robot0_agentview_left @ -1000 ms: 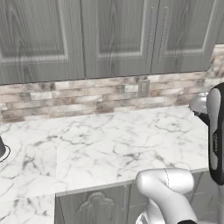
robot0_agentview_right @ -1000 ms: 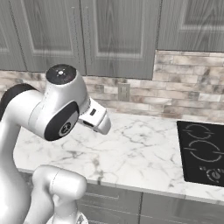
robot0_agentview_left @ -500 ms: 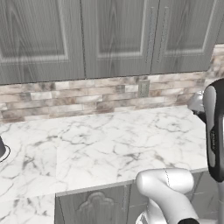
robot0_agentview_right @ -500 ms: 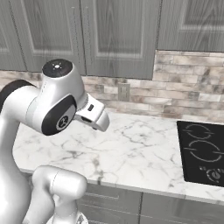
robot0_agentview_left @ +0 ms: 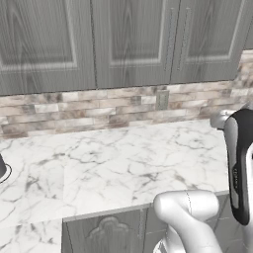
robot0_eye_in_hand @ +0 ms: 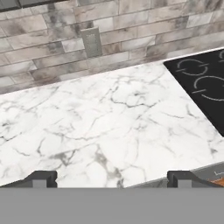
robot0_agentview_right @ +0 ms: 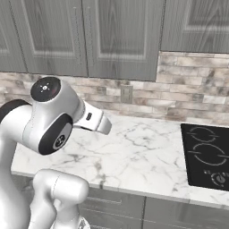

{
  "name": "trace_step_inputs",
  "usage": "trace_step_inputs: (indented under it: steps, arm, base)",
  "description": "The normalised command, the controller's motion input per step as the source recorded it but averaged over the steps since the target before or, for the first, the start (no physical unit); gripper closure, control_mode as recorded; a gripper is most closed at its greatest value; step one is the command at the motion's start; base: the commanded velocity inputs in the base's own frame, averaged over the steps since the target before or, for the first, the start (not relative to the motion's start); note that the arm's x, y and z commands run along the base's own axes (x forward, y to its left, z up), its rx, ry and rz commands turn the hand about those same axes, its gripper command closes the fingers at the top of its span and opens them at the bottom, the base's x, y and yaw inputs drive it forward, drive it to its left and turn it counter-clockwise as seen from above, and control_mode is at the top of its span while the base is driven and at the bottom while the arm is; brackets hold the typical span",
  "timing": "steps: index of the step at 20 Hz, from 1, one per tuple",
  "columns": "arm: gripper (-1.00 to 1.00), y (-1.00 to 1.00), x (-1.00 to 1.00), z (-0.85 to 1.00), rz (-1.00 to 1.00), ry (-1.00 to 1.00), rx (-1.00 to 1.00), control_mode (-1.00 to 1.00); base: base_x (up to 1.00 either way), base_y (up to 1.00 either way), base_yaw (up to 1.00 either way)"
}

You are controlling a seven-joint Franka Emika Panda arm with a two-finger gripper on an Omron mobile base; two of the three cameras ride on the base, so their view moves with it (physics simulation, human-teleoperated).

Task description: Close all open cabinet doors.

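Three cabinet doors, dark-grey wood grain, hang above the counter: a left one (robot0_agentview_left: 44,44), a middle one (robot0_agentview_left: 131,39) and a right one (robot0_agentview_left: 207,39). Slim bar handles (robot0_agentview_left: 170,34) sit where the middle and right panels meet. The panels look flat and in line with one another. From the right base view the same doors (robot0_agentview_right: 123,36) look flush, and a shorter door (robot0_agentview_right: 197,22) hangs over the cooktop. My gripper (robot0_eye_in_hand: 111,179) is open above the counter's front part, with nothing between its fingertips (robot0_eye_in_hand: 41,177). It faces the backsplash, well below the doors.
A white marble counter (robot0_agentview_left: 118,163) runs under a brick backsplash with a wall outlet (robot0_agentview_right: 126,94). A black cooktop (robot0_agentview_right: 205,154) lies at the right. Grey base-cabinet fronts (robot0_agentview_left: 106,232) sit below. A dark round object (robot0_agentview_left: 1,168) shows at the far left edge.
The arm's upper joint has swung lower and a little to the left in the right base view. The doors look unchanged and the gripper stays open.
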Motion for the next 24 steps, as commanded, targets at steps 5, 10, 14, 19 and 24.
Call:
trace_step_inputs:
  steps: [5,10,14,19,24]
  arm:
    - [-1.00,0.00,0.00,0.00,0.00,0.00,0.00,-1.00]
    - [-1.00,0.00,0.00,0.00,0.00,0.00,0.00,-1.00]
    - [-1.00,0.00,0.00,0.00,0.00,0.00,0.00,-1.00]
    - [-1.00,0.00,-0.21,-0.17,0.00,0.03,-0.01,1.00]
    - [-1.00,0.00,0.00,0.00,0.00,0.00,0.00,1.00]
  base:
    - [0.00,0.00,0.00]
    - [0.00,0.00,0.00]
    - [0.00,0.00,0.00]
    - [-0.33,-0.12,0.00]
    - [-0.51,-0.85,0.00]
